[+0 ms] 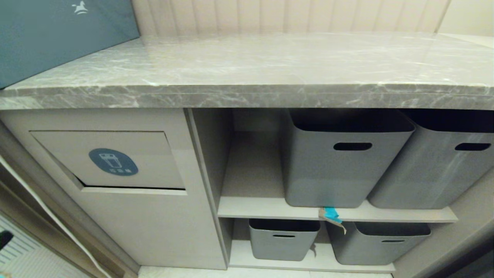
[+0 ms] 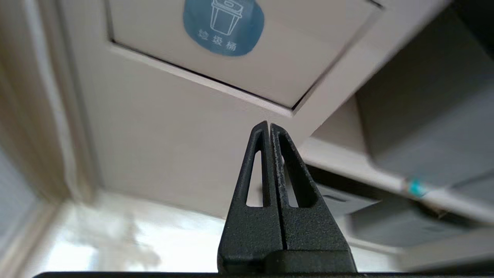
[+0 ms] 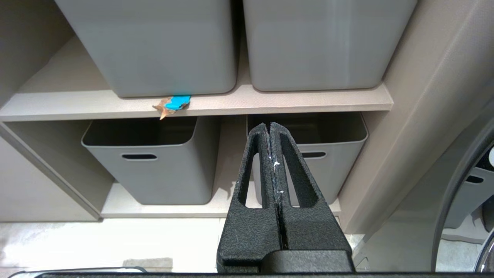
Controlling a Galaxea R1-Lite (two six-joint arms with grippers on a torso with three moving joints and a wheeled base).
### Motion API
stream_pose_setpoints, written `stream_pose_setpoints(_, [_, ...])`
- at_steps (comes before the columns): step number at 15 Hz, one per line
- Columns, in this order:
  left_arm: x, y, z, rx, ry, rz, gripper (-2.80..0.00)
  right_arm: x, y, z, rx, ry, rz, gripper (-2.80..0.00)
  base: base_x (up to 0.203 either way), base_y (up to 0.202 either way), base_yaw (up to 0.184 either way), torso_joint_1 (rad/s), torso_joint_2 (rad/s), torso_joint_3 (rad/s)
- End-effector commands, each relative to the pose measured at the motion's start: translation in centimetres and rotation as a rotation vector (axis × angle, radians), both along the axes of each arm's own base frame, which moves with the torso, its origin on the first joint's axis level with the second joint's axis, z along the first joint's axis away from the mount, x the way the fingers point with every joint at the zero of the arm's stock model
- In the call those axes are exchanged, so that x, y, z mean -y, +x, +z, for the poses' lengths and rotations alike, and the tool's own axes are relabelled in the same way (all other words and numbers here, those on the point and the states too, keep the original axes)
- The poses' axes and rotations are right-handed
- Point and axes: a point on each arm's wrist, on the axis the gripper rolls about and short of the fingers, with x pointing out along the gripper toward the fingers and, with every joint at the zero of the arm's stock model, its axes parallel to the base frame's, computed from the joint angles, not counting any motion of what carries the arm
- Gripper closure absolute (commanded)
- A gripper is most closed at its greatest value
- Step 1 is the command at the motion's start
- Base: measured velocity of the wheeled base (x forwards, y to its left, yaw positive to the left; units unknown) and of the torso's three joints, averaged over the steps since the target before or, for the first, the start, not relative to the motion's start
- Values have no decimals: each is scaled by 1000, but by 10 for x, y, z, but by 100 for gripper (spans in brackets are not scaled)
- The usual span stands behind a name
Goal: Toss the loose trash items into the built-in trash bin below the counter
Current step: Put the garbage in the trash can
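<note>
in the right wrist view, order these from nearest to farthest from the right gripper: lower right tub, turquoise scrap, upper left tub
1. Lower right tub, just behind the shut right gripper on the bottom shelf.
2. Turquoise scrap, on the front edge of the upper shelf, off to one side.
3. Upper left tub, standing behind the scrap on the upper shelf.
</note>
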Motion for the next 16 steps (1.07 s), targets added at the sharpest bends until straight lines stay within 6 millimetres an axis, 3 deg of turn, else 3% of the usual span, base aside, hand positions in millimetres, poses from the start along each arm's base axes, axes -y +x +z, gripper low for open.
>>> stream_pose_setpoints(1, [0, 62, 0, -178, -18, 0, 0, 0, 0, 0, -3, 1, 0, 0, 0, 0, 0, 0, 0, 0])
stream_pose_setpoints(5, [-3, 164, -6, -93, 73, -18, 0, 0, 0, 0, -3, 1, 0, 0, 0, 0, 0, 0, 0, 0])
stream_pose_setpoints(7, [-6, 196, -8, 38, 124, -13, 0, 0, 0, 0, -3, 1, 0, 0, 0, 0, 0, 0, 0, 0])
stream_pose_setpoints(9, [-10, 207, -18, 88, 153, -12, 0, 0, 0, 0, -1, 1, 0, 0, 0, 0, 0, 0, 0, 0])
stream_pose_setpoints(12, [-18, 206, -40, 76, 162, 11, 0, 0, 0, 0, -1, 1, 0, 0, 0, 0, 0, 0, 0, 0])
stream_pose_setpoints(14, [-14, 208, -42, 78, 160, -3, 0, 0, 0, 0, -3, 1, 0, 0, 0, 0, 0, 0, 0, 0])
stream_pose_setpoints(16, [-12, 214, -59, 49, 160, -16, 0, 0, 0, 0, -3, 1, 0, 0, 0, 0, 0, 0, 0, 0])
